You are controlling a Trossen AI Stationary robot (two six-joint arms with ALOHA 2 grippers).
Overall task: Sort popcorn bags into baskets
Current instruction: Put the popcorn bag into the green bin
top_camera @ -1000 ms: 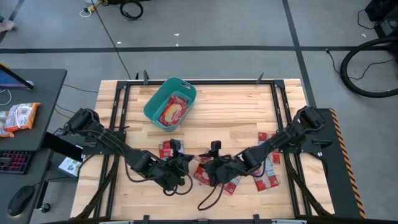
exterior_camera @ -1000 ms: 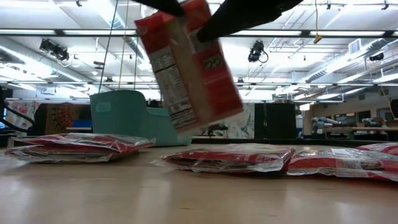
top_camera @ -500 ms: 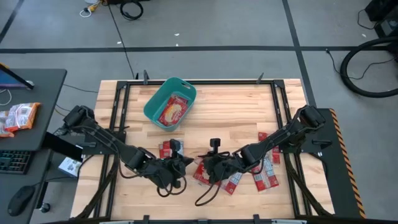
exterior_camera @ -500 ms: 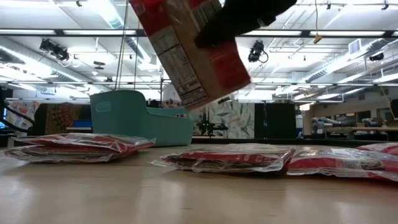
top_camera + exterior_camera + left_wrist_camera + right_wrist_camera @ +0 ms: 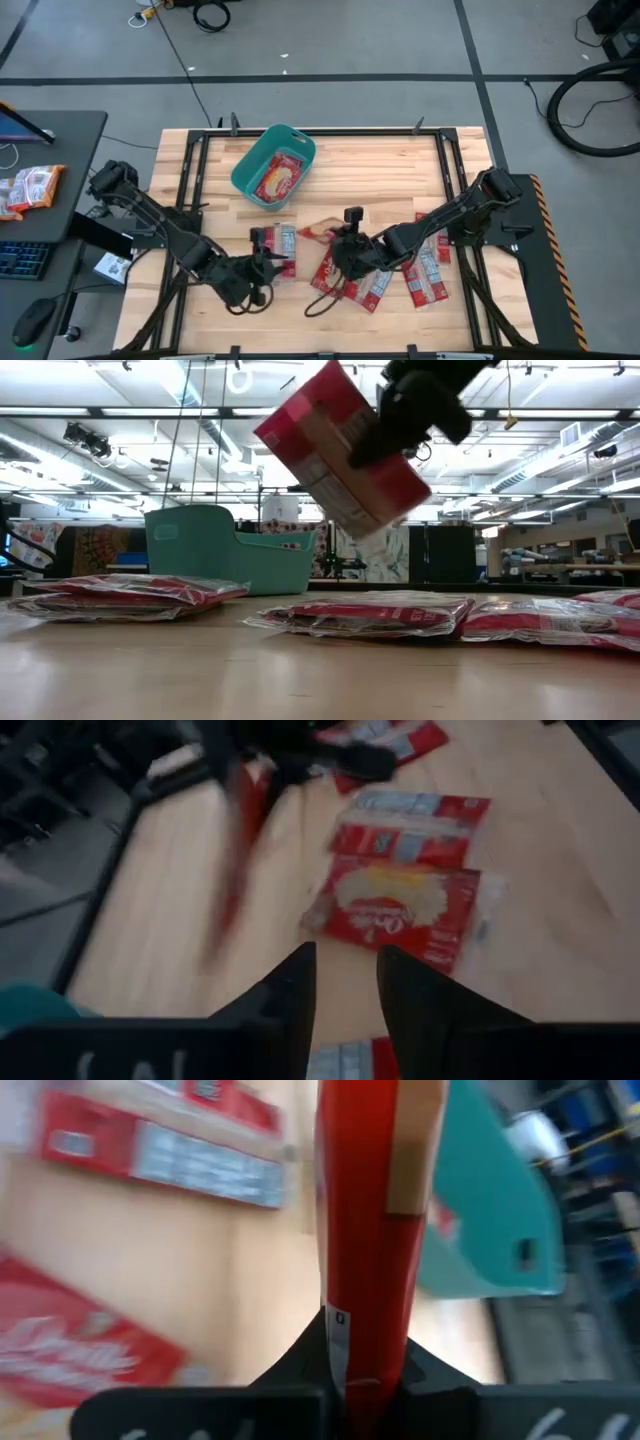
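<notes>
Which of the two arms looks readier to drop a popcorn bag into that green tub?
The right. Its gripper is shut on a popcorn bag lifted off the table, with the tub ahead. The left gripper is open and empty, high over the table.

Wooden table (image 5: pixel 380 180) strewn with popcorn bags (image 5: pixel 428 272)

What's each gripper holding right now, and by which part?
Right gripper pinches a flat red popcorn bag by one end edge, lifted clear of the table. Left gripper is open, holding nothing.
</notes>
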